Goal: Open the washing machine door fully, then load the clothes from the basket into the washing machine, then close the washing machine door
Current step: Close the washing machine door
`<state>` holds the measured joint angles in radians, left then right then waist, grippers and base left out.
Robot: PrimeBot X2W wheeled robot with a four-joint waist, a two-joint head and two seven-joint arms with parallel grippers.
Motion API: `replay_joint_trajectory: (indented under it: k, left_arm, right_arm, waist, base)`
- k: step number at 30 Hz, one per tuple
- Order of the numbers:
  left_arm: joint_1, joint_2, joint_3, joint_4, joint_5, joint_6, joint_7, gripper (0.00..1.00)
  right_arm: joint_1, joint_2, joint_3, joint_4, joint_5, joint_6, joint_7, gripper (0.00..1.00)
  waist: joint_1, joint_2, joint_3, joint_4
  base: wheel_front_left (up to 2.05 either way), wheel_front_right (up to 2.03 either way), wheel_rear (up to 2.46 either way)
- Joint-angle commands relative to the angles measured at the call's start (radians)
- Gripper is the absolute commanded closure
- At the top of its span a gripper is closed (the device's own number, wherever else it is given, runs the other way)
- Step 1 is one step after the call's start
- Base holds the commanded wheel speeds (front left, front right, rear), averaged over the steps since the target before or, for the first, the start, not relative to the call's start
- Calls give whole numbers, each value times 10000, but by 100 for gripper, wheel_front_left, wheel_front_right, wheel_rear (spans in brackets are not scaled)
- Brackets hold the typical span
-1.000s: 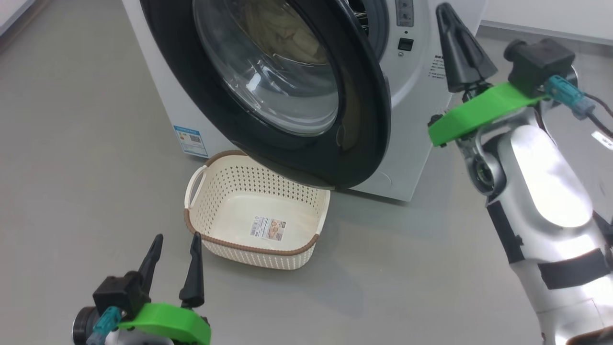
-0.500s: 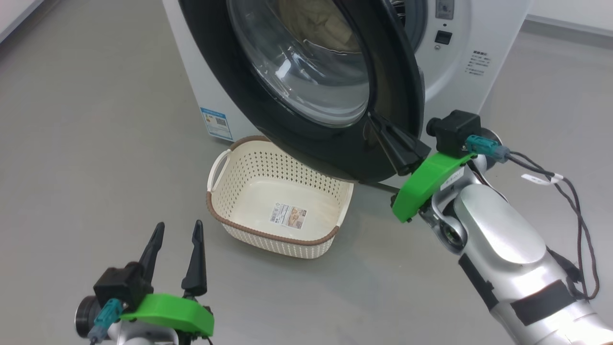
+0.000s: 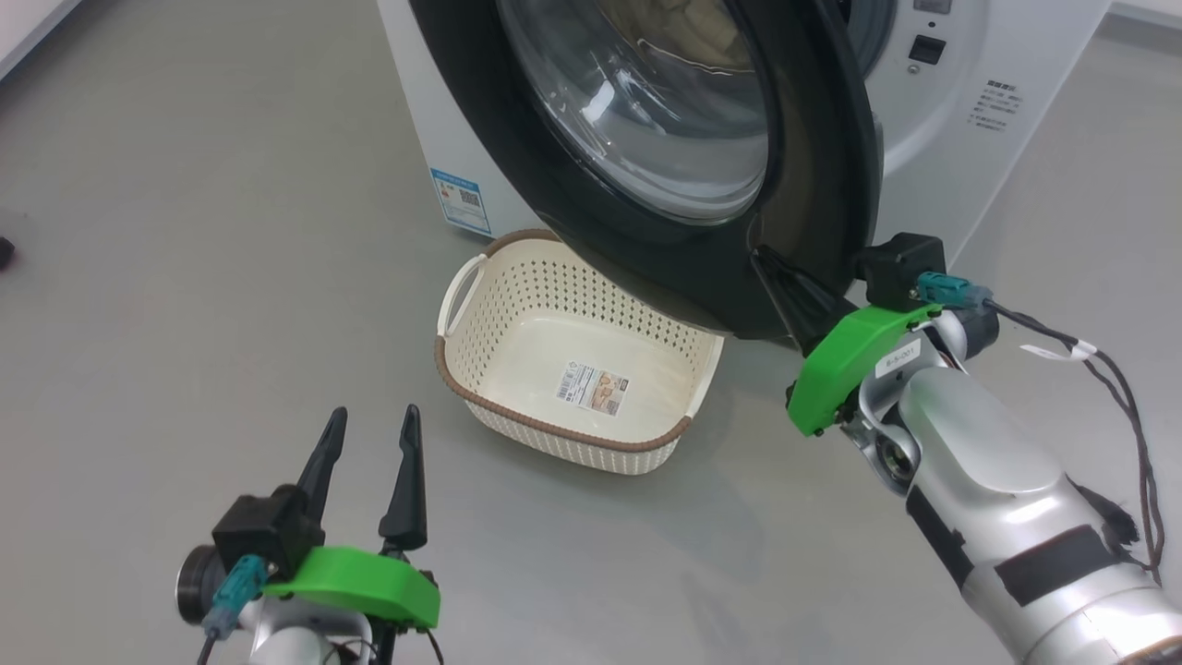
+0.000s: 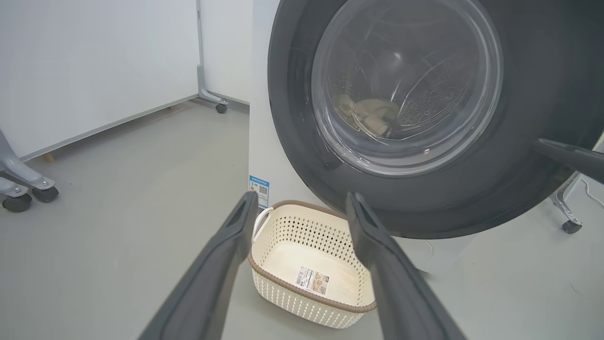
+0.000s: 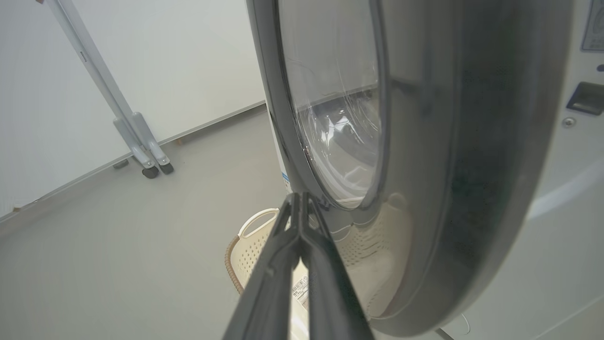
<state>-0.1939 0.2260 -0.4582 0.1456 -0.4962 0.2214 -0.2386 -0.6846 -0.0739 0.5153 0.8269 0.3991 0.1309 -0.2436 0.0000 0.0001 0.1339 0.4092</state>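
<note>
From my head, I see the washing machine point(image 3: 933, 157) in front of me. It is a big white box on the grey floor point(image 3: 185, 231). The washing machine door point(image 3: 813, 139) stands part way open, with its black rim swung out from the box. The basket point(image 3: 591, 296) sits on the floor just under the door. A label sticker point(image 3: 596, 388) shows on its bottom. My right tool point(image 3: 766, 263) has its two fingers pressed together, with nothing between them. Its tips lie right at the low part of the black rim. My left tool point(image 3: 373, 420) hangs low on my left, near the basket but not touching it. Its fingers are apart and hold nothing.

From my left wrist, my left tool point(image 4: 302, 203) points at the basket point(image 4: 306, 295) with a wide gap between its fingers. Through the door's point(image 4: 519, 189) clear glass I see the clothes point(image 4: 370, 115), a pale heap lying inside the drum. A blue sticker point(image 4: 259, 185) is on the white box just above the basket.

From my right wrist, my right tool point(image 5: 296, 203) is closed tight. Its tips sit at the bottom edge of the glass point(image 5: 339, 118), against the door point(image 5: 472, 165). The basket point(image 5: 250, 245) peeks out below.
</note>
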Motion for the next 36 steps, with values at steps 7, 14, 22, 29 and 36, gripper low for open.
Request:
replay_joint_trajectory:
  k: [7, 14, 22, 29, 36]
  left_arm:
    - [-821, -20, 333, -120, 274, -93, -178, 0]
    - [-925, -231, 402, -20, 385, -144, -214, 0]
    - [-1220, -488, 417, -25, 710, -274, -228, 0]
    - [-1513, -887, 530, -93, 1032, -477, -229, 0]
    - [-1763, -1280, 664, -24, 1393, -784, -230, 0]
  right_arm:
    - [-812, -314, -156, 39, -22, -2, -177, 100]
    - [-896, -549, -430, -127, -225, -2, -179, 100]
    - [-1230, -1046, -900, -259, -437, -2, -180, 100]
    - [-1787, -1445, -1367, -201, -617, -2, -181, 100]
    - [-2479, -1900, -1973, 132, -788, -2, -181, 100]
  waist:
    - [0, -1, 358, 124]
    - [0, -1, 558, 108]
    - [0, -1, 1062, 230]
    - [0, -1, 1552, 408]
    - [0, -1, 1961, 805]
  base:
    - [0, 0, 0]
    - [0, 0, 0]
    - [0, 0, 0]
    - [0, 0, 0]
    - [0, 0, 0]
